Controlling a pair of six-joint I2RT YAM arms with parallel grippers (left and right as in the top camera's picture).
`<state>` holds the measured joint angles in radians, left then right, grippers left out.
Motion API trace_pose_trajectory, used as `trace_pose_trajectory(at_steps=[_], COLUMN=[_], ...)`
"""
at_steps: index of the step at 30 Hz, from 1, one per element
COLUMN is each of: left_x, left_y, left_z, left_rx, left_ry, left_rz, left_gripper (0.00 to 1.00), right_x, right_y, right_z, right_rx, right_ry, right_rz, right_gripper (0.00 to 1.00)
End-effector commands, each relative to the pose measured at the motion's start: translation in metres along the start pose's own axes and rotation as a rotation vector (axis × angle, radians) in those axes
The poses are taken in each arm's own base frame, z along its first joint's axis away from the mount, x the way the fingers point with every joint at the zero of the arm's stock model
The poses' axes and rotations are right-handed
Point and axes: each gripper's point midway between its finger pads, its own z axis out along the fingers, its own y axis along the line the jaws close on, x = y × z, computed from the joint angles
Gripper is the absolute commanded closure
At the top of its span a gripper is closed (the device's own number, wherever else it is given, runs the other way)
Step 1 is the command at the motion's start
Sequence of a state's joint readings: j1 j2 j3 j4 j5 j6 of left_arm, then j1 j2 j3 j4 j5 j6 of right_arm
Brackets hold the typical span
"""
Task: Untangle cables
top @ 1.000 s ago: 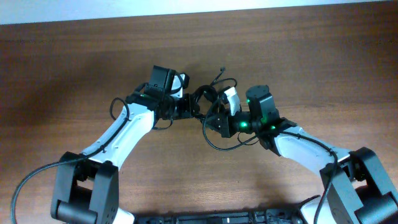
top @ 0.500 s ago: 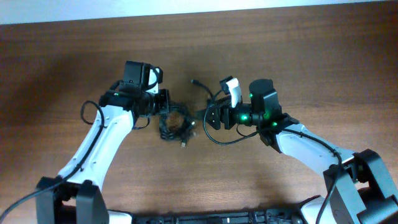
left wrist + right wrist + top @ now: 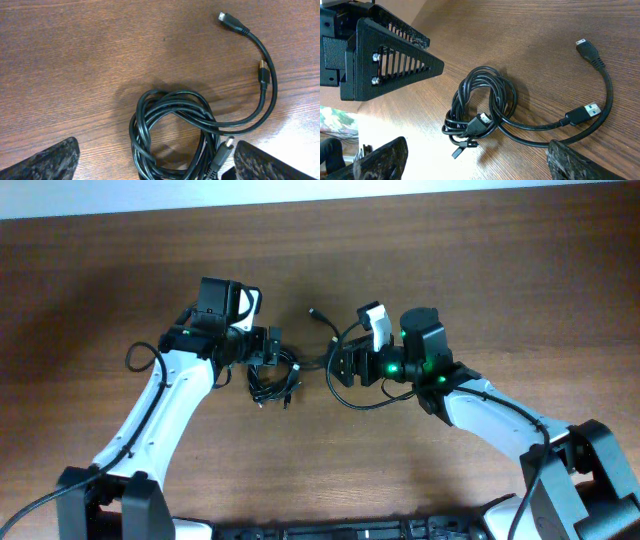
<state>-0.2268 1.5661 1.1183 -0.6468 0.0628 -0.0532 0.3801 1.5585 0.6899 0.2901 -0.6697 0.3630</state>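
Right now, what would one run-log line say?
cables: tangled coil on table, not held | left end effector: open, beside coil | right end effector: open, beside coil

Brown wood table (image 3: 90, 290): black cables (image 3: 272, 378) in a coiled bundle approx. centre, w/ plug ends (image 3: 313, 311) trailing far-right of it.
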Motion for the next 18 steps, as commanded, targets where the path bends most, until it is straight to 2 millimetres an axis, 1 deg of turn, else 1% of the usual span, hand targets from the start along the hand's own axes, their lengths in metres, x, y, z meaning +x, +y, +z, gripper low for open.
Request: trace_pose_trajectory(at_steps=[1, 4, 7, 8, 10, 11, 12, 13, 14, 15, 17, 18], left_x=[0.004, 0.005, 0.005, 0.007, 0.012, 0.02, 0.025, 0.034, 0.04, 0.046, 0.05, 0.05], left_y=[0.004, 0.004, 0.008, 0.009, 0.017, 0.019, 0.019, 0.022, 0.029, 0.036, 0.041, 0.042], left_z=[0.006, 0.008, 0.008, 0.01, 0.019, 0.031, 0.038, 0.052, 0.058, 0.064, 0.071, 0.076], left_rx=[-0.02, -0.02, -0.04, -0.05, -0.093, -0.106, -0.11, -0.127, -0.166, -0.211, -0.247, -0.249], left_ry=[0.017, 0.025, 0.024, 0.03, 0.055, 0.09, 0.114, 0.157, 0.177, 0.191, 0.196, 0.191], left_rz=[-0.053, -0.053, -0.054, -0.072, -0.168, -0.21, -0.216, -0.229, -0.261, -0.302, -0.364, -0.399], left_gripper=[0.01, 0.01, 0.01, 0.08, 0.25, 0.27, 0.3, 0.37, 0.44, 0.48, 0.48, 0.49], right_x=[-0.011, -0.011, -0.011, -0.011, -0.011, -0.011, -0.01, -0.01, -0.01, -0.011, -0.011, -0.011], right_y=[0.003, 0.003, 0.003, 0.003, 0.003, 0.003, 0.003, 0.004, 0.003, 0.003, 0.003, 0.003], right_z=[-0.002, -0.002, -0.002, -0.002, -0.002, -0.002, -0.002, -0.002, -0.002, -0.002, -0.002, -0.002], right_rx=[0.004, 0.004, 0.004, 0.004, 0.004, 0.004, 0.004, 0.004, 0.005, 0.004, 0.005, 0.005], right_ry=[-0.025, -0.025, -0.025, -0.025, -0.025, -0.025, -0.024, -0.024, -0.024, -0.025, -0.025, -0.025], right_rz=[-0.025, -0.024, -0.024, -0.025, -0.024, -0.024, -0.024, -0.024, -0.023, -0.024, -0.024, -0.024], right_gripper=[0.07, 0.01, 0.01, 0.01, 0.01, 0.01, 0.01, 0.01, 0.01, 0.01, 0.01, 0.01])
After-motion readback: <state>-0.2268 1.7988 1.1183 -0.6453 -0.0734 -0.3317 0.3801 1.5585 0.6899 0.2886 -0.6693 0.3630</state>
